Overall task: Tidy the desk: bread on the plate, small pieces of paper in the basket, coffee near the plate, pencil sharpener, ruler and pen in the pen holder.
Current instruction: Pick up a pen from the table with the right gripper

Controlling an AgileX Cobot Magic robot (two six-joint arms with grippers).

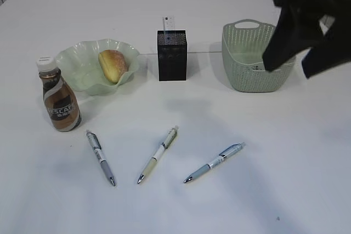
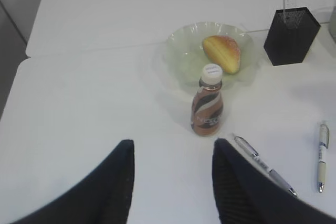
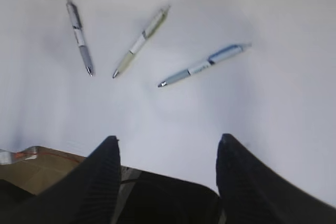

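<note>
The bread (image 1: 112,65) lies in the pale green plate (image 1: 77,58), and the coffee (image 1: 60,102) stands upright just left of it on the desk (image 1: 247,190). The ruler (image 1: 168,23) sticks up out of the black pen holder (image 1: 171,56). Three pens lie loose in front: a grey pen (image 1: 101,157), a cream pen (image 1: 158,154) and a blue pen (image 1: 215,163). My right gripper (image 1: 290,68) hangs open and empty in front of the basket (image 1: 247,61). My left gripper (image 2: 173,148) is open and empty above bare desk short of the coffee (image 2: 208,106). No pencil sharpener or paper pieces show.
From the right wrist view the three pens (image 3: 140,41) lie beyond the open right gripper (image 3: 169,140), with the desk's near edge and a brown floor at the lower left. The desk's left edge shows in the left wrist view.
</note>
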